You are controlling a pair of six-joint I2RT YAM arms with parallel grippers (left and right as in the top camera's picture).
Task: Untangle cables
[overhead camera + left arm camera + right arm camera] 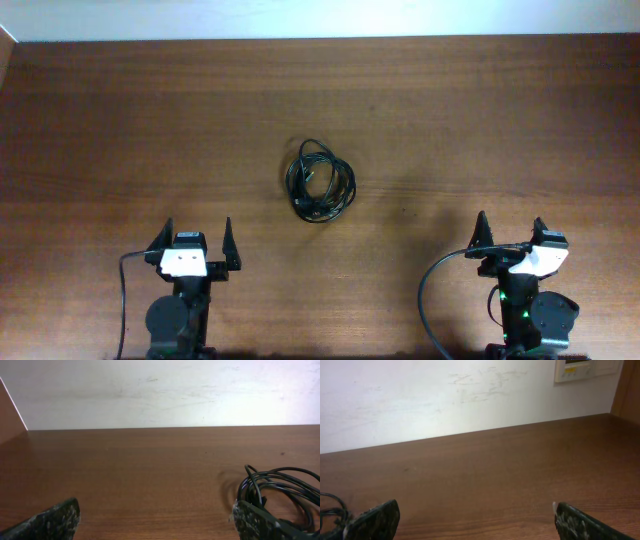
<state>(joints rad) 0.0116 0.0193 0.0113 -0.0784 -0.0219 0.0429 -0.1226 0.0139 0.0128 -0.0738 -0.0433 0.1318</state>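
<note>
A tangled bundle of black cables (320, 181) lies coiled on the wooden table near its middle. It shows at the right edge of the left wrist view (280, 487), and a small part shows at the far left of the right wrist view (330, 505). My left gripper (195, 243) is open and empty at the front left, well short of the bundle. My right gripper (512, 232) is open and empty at the front right. Both sets of fingers (155, 520) (472, 520) are spread wide over bare wood.
The brown wooden table (450, 120) runs back to a white wall (160, 390). A white wall panel (582, 369) shows at the upper right of the right wrist view. Each arm's own black lead (428, 300) hangs by its base.
</note>
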